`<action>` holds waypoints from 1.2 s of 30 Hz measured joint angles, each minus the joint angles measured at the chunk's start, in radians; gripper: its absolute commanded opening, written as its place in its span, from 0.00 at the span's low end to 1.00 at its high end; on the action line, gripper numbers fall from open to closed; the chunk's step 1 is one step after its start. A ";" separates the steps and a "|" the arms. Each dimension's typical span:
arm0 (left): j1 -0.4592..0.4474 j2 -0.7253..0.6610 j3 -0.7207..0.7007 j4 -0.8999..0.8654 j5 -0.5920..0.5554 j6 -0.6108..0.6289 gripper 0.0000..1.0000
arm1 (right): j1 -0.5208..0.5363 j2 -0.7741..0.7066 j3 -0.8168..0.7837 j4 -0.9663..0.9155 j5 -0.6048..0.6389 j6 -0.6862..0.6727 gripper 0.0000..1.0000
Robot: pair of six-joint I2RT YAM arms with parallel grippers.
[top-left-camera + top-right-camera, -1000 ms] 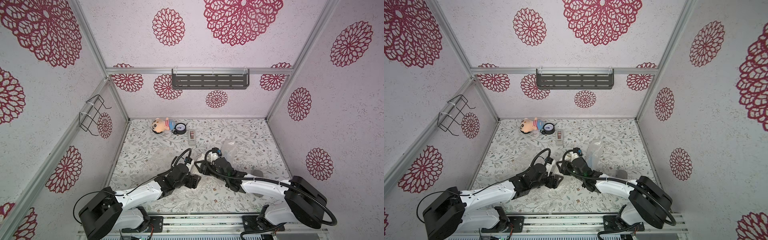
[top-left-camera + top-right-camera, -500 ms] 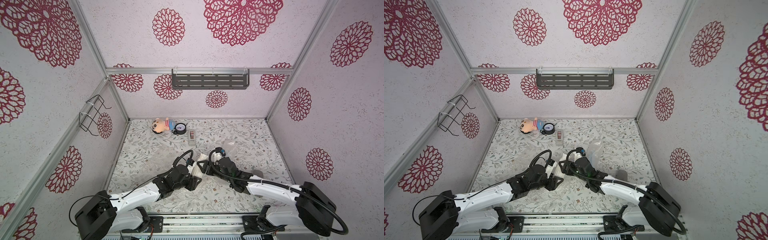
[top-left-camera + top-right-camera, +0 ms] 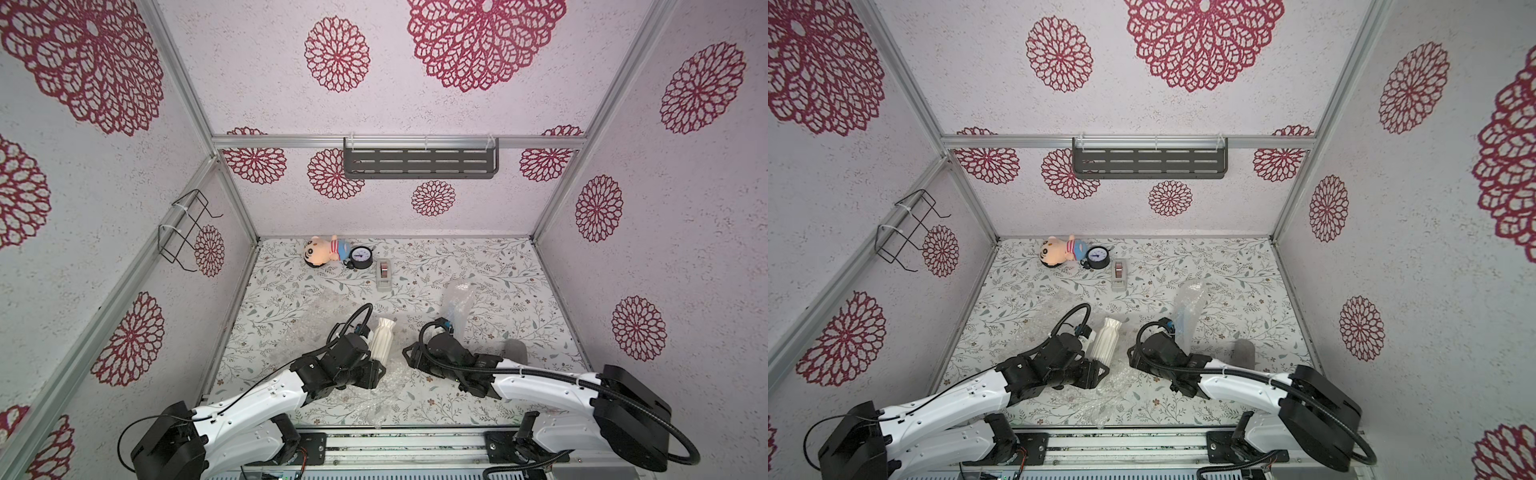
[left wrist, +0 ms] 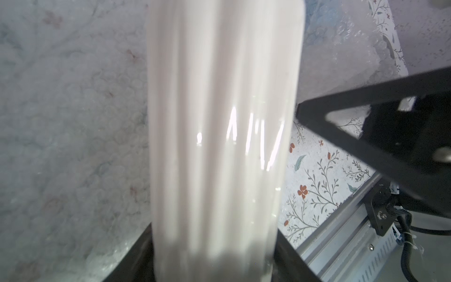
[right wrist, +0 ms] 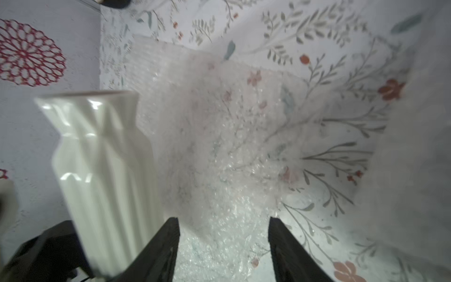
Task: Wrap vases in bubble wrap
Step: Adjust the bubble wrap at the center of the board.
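Observation:
The cream-white ribbed vase (image 3: 382, 340) (image 3: 1105, 343) stands slightly tilted on a flat sheet of bubble wrap (image 3: 320, 328) (image 3: 1100, 397). My left gripper (image 3: 371, 360) (image 4: 214, 254) is shut on the vase's lower body, which fills the left wrist view (image 4: 219, 122). My right gripper (image 3: 409, 357) (image 5: 223, 221) hangs open just right of the vase (image 5: 102, 171), apart from it, with only bubble wrap (image 5: 219, 146) beneath its jaws. Behind the right arm a second sheet of bubble wrap (image 3: 457, 303) (image 3: 1187, 311) stands rolled up, and a bluish shape shows through it.
A grey oblong case (image 3: 515, 350) lies partly hidden behind the right forearm. At the back are a beige tape dispenser (image 3: 384, 273), a round gauge (image 3: 361, 257) and a plush doll (image 3: 322, 251). The metal rail (image 3: 415, 440) runs along the front edge.
The right gripper has drawn back from the vase toward the front. The left gripper has narrowed onto the vase and shifted slightly left with it.

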 measured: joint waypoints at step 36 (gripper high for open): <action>0.131 0.178 0.105 -0.017 0.274 -0.002 0.01 | -0.244 0.350 0.249 0.014 -0.091 -0.217 0.12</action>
